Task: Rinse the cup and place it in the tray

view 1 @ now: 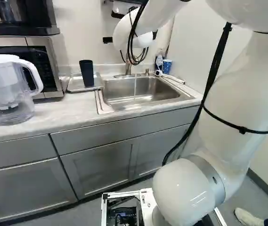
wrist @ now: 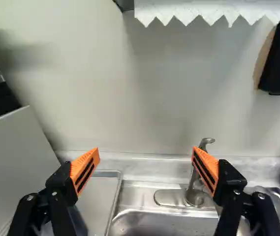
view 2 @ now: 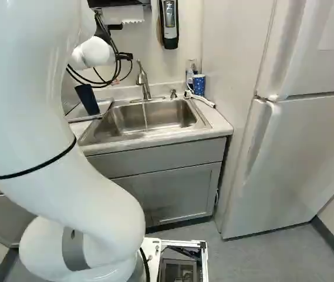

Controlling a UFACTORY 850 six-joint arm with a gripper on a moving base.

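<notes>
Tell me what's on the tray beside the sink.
A dark cup stands on the tray; I can make out nothing else there. The patch under the cup is covered, and so is the strip right behind it.

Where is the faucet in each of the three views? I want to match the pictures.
Left base view: the faucet is above the middle, at the back edge of the sink.
Right base view: upper part, slightly left of the middle.
Wrist view: ahead of the gripper, seen between its fingers, near one of them.
Shared landmark: the sink.
</notes>
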